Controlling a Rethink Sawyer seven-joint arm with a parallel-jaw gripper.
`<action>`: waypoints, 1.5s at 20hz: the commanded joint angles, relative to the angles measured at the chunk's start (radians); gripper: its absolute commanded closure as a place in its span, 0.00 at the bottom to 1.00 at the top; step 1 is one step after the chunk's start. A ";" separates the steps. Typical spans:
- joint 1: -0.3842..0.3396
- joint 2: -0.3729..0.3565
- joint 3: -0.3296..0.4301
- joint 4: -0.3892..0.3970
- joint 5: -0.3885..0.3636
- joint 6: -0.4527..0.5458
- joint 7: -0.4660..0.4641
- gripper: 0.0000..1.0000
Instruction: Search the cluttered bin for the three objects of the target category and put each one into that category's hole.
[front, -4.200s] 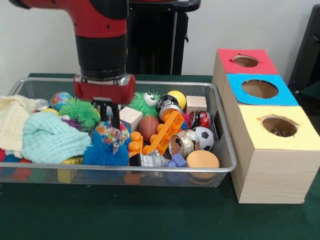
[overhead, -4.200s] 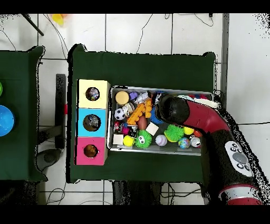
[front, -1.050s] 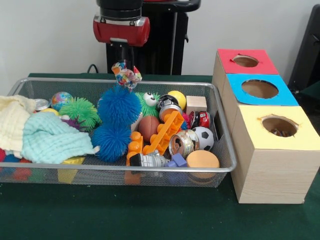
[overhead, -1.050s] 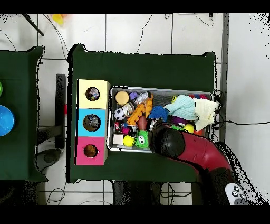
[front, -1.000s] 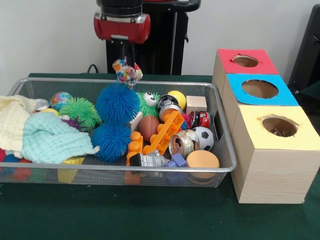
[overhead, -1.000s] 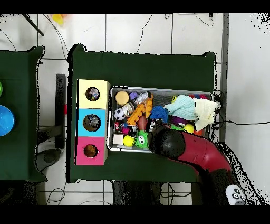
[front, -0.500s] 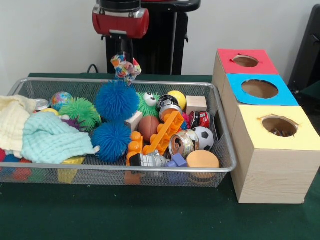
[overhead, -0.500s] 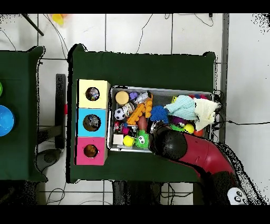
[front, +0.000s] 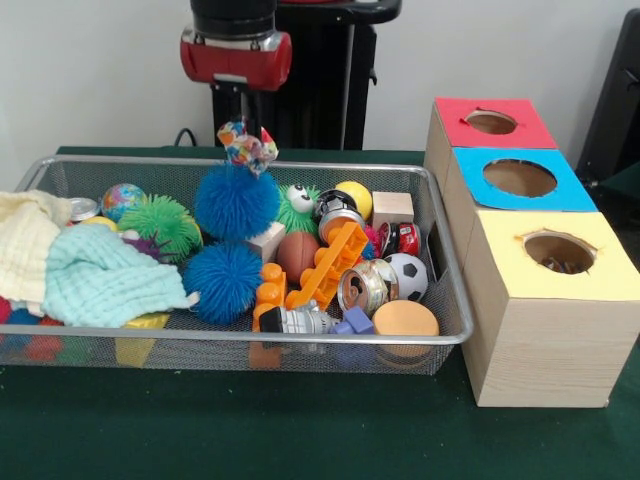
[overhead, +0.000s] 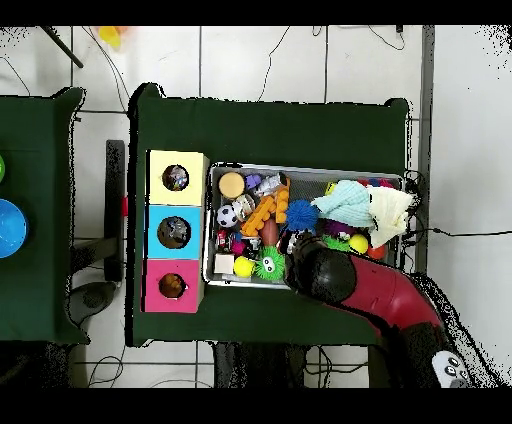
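Puffer toy (front: 236, 200), blue w/ a multicolor tuft, hangs clamped in the gripper (front: 245, 122) above the bin (front: 440, 280), so you're mid-carry; next, swing it over to the boxes (front: 520, 180) & drop it in its category's hole.

The red and black arm (front: 236, 40) descends vertically from above, wrist pointing straight down, with its gripper (front: 245, 122) raised clear above the bin and its dark fingers (front: 243, 106) closed on a small multicoloured toy (front: 246, 146), while overhead the arm (overhead: 385, 300) reaches in from the lower right.
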 joint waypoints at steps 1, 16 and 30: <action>-0.021 0.047 0.087 -0.012 -0.009 -0.014 0.057 1.00; -0.005 -0.121 0.081 0.005 0.054 0.219 0.045 1.00; 0.024 -0.197 0.063 -0.072 0.056 0.401 0.040 1.00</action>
